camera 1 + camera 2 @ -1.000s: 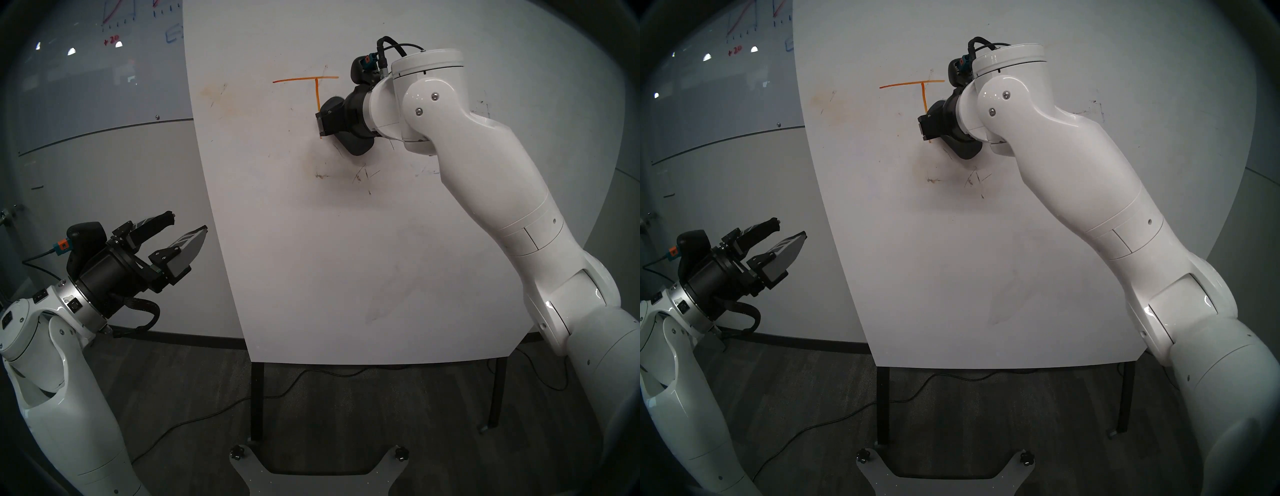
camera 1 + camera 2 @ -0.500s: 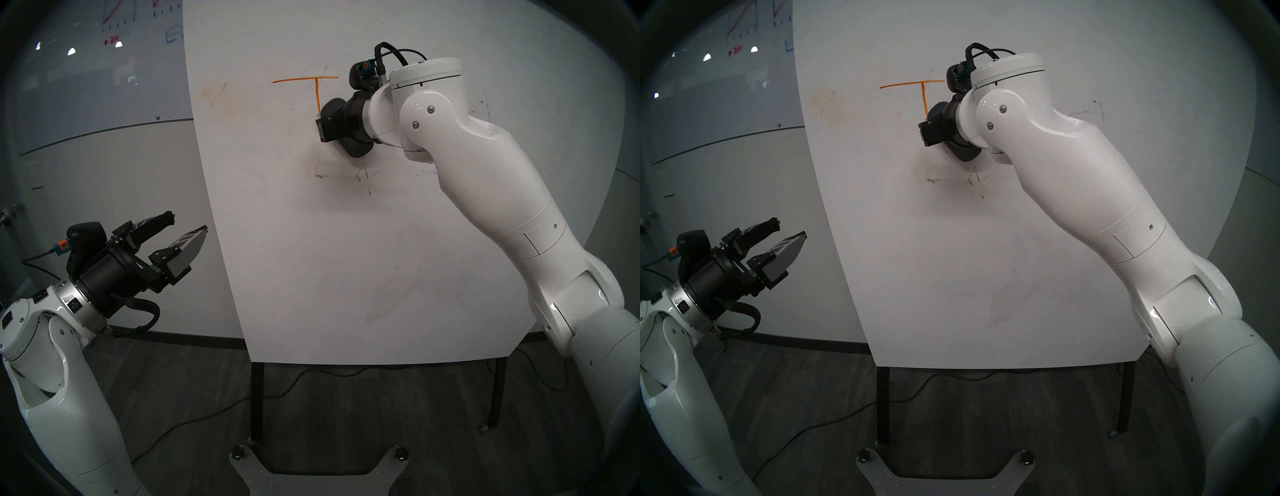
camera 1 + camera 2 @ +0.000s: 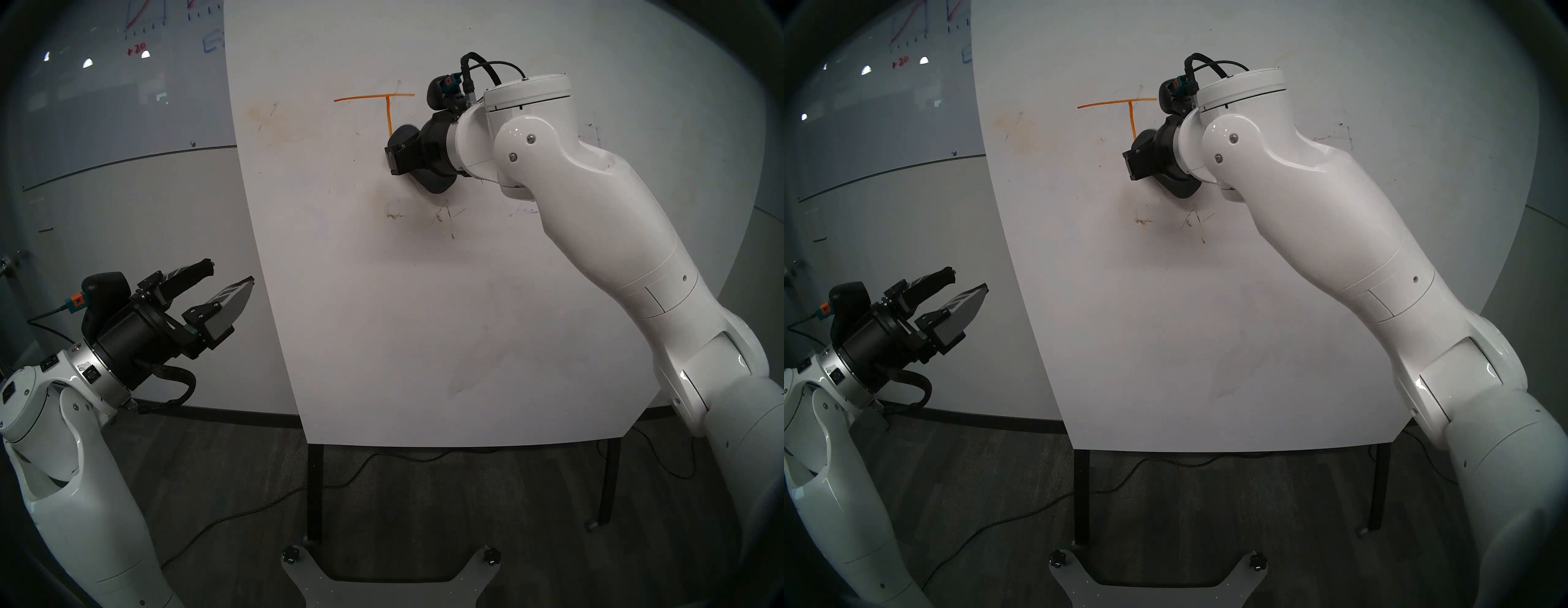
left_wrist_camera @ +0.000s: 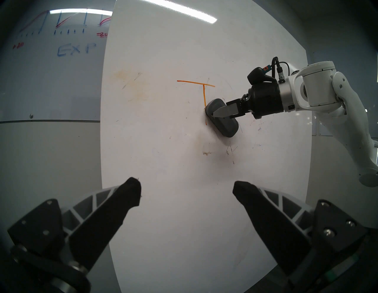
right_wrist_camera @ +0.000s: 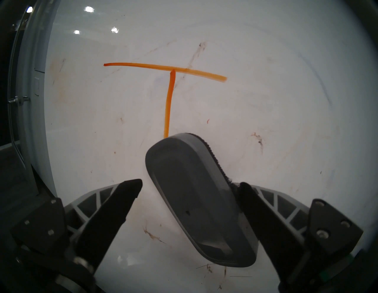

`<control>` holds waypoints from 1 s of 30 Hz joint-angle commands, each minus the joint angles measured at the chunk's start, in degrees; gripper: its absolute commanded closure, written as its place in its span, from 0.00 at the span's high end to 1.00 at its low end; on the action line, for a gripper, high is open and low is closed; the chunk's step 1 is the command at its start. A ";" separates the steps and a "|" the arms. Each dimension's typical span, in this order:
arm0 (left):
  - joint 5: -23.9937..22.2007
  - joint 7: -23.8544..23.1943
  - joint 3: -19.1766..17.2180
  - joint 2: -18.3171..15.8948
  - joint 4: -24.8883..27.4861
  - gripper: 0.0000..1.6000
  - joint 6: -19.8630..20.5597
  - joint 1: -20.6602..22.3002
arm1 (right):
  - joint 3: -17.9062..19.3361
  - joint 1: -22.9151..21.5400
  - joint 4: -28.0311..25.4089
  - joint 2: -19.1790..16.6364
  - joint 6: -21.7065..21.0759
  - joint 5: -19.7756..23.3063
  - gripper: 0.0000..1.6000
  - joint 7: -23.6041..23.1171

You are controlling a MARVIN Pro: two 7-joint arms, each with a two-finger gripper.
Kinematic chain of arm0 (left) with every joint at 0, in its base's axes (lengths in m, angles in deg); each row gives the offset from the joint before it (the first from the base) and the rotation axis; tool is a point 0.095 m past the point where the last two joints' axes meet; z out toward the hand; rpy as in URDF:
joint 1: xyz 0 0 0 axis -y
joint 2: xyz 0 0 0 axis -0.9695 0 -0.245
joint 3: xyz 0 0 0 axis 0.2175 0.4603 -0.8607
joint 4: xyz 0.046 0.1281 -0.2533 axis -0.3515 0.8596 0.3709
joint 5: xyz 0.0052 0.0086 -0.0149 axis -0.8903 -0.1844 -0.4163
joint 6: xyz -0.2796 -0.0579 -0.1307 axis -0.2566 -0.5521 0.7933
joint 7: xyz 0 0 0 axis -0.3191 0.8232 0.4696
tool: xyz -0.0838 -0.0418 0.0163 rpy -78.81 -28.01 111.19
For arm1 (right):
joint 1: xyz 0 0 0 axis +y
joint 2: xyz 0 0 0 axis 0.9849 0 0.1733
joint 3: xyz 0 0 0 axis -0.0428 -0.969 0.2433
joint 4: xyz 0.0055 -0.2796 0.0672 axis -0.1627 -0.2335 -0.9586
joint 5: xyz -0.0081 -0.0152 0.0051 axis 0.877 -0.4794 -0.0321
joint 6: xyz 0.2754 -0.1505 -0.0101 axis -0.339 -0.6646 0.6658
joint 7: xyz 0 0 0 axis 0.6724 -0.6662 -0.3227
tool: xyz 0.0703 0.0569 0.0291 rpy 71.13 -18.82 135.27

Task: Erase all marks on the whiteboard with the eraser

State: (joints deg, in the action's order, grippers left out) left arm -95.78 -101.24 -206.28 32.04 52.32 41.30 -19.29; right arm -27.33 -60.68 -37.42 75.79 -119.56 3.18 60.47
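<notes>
At the middle of the whiteboard (image 3: 424, 318), the right gripper (image 5: 189, 184) has its jaws spread almost as wide as they go, with the eraser (image 5: 200, 204) lying slantwise between them. The finger (image 5: 257, 214) on the 3 o'clock side of the wrist view presses against the eraser's felt edge. The other finger's tip sits just beside the opposite edge, and contact there is hard to make out. The dark grey block lies flat against the board, its long axis running from 11 o'clock to 5 o'clock. Its upper end covers the lower part of the orange T (image 3: 387, 111)'s stem. In the left wrist view a short orange stub shows at 6 o'clock from that end. Dark scribbles (image 3: 443, 216) lie at 6 o'clock from the eraser, and a pale orange smudge (image 3: 271, 123) lies far off at 9 o'clock from the T.

The left gripper (image 3: 229, 272) hangs wide open and empty at 8 o'clock from the eraser, off the board's edge.

Against a second ago, the right wrist has rolled a little, and the eraser has turned slightly with it. The orange tip that peeked out beneath the gripper body in the head view is now hidden. The T's bar and upper stem look unchanged, and the left arm has not moved.
</notes>
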 commanded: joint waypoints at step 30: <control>-0.15 0.01 0.04 -0.08 0.68 1.00 -0.01 0.00 | 0.54 -5.17 3.08 2.16 3.24 -5.98 1.00 -5.41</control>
State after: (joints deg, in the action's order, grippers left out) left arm -95.77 -101.25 -206.28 32.04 52.31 41.30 -19.29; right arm -27.51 -63.85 -34.50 77.67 -117.46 -1.55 54.85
